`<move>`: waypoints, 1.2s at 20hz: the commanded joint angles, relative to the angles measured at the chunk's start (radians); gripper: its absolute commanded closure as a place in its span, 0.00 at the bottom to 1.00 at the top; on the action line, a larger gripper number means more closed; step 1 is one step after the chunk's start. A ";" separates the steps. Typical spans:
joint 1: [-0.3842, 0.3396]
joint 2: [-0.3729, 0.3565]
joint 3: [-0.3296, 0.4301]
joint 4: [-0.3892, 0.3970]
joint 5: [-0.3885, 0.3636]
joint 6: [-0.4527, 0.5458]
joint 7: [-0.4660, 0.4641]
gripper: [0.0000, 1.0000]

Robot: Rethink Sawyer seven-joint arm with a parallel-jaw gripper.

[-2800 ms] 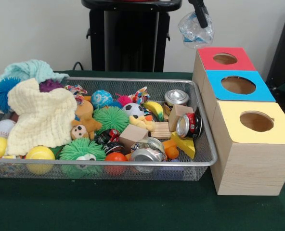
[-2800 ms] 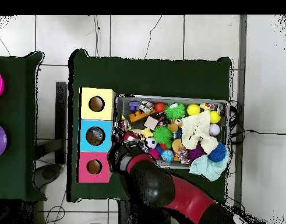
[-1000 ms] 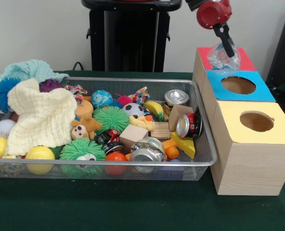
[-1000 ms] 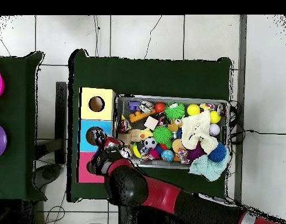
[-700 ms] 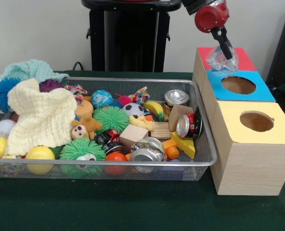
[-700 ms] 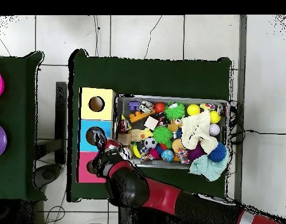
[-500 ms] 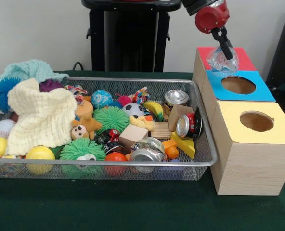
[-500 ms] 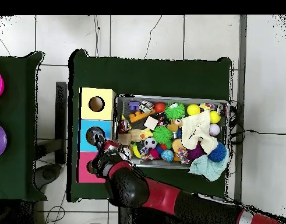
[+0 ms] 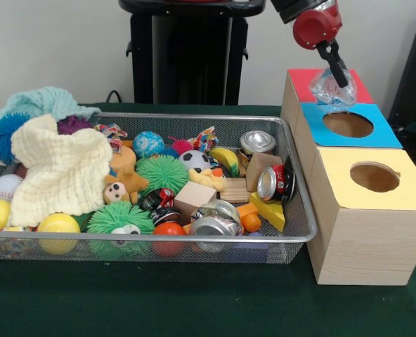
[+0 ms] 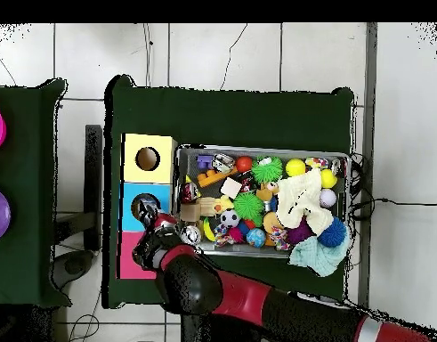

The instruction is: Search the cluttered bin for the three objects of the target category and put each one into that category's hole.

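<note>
Front view: claw [image 9: 336, 74] clamped on a crumpled clear plastic bottle [image 9: 332, 89], low over the blue box, at its hole [image 9: 347, 124]. Delivery step; next, probably centring over the proper hole, then letting go. Overhead view: arm [image 10: 190, 283] across the red box to the blue one, bottle hidden.

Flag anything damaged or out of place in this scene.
The cans in the wire bin are crushed, like the red can. The gripper holds a crumpled clear plastic piece over the blue box.
</note>
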 commanded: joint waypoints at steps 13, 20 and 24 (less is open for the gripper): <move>-0.014 0.160 -0.067 -0.254 -0.096 -0.138 0.166 1.00; 0.022 0.182 -0.081 -0.289 -0.105 -0.182 0.188 1.00; 0.019 0.152 -0.065 -0.256 -0.074 -0.160 0.199 1.00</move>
